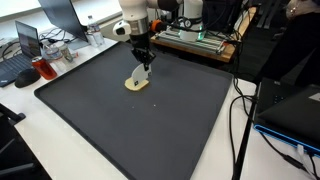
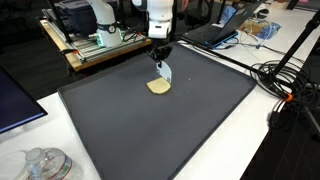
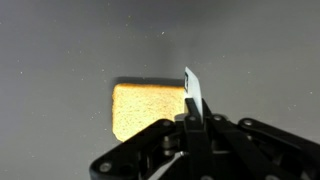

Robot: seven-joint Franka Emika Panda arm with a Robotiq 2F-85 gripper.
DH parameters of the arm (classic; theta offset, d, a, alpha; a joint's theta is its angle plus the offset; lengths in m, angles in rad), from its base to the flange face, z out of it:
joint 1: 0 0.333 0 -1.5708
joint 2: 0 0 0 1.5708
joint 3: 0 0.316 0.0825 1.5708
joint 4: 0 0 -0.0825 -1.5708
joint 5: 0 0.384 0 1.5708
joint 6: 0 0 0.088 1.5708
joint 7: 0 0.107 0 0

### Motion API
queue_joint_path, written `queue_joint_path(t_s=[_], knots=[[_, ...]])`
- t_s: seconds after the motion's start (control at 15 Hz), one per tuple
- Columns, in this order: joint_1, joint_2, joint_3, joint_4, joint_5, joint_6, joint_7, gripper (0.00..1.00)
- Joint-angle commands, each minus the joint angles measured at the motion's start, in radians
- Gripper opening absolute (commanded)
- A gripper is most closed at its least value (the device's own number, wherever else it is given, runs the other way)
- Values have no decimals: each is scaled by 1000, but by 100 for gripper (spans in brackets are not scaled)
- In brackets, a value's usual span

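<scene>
My gripper (image 1: 144, 60) (image 2: 161, 64) hangs over the far part of a dark grey mat (image 1: 150, 120) (image 2: 160, 120). It is shut on a thin white flat piece (image 3: 193, 88), which sticks out past the fingertips (image 3: 196, 112) and also shows in both exterior views (image 1: 146, 72) (image 2: 165, 73). Right below lies a tan, flat, toast-like slab (image 1: 136, 83) (image 2: 158, 87) (image 3: 148, 108) on the mat. The white piece's lower end hangs just above or at the slab's edge; I cannot tell if they touch.
A wooden board with electronics (image 1: 195, 42) (image 2: 95, 45) stands behind the mat. Laptops (image 1: 28, 42) (image 2: 222, 30), cables (image 2: 285, 80) and a red object (image 1: 47, 68) lie around the white table. A plastic container (image 2: 45, 163) sits near one corner.
</scene>
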Motion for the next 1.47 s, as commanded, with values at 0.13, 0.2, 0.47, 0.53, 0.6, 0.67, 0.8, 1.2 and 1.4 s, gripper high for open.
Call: queue_joint_path(t_s=[0.13,0.2,0.47,0.53,0.6,0.67,0.8,1.2,1.4], knots=[[-5,78,-14,91,-8,-17,-19,1],[-4,87,-20,102,-16,-22,-17,1],[-1,123,-33,133,-26,-41,-12,1],[-1,133,-33,137,-23,-49,-14,1],[-1,140,-33,141,-22,-51,-14,1],[-1,146,-31,144,-19,-56,-16,1],[-1,156,-29,150,-17,-67,-18,1],[1,183,-22,144,-15,-62,-33,1],[-3,196,-22,149,-14,-52,-46,1]])
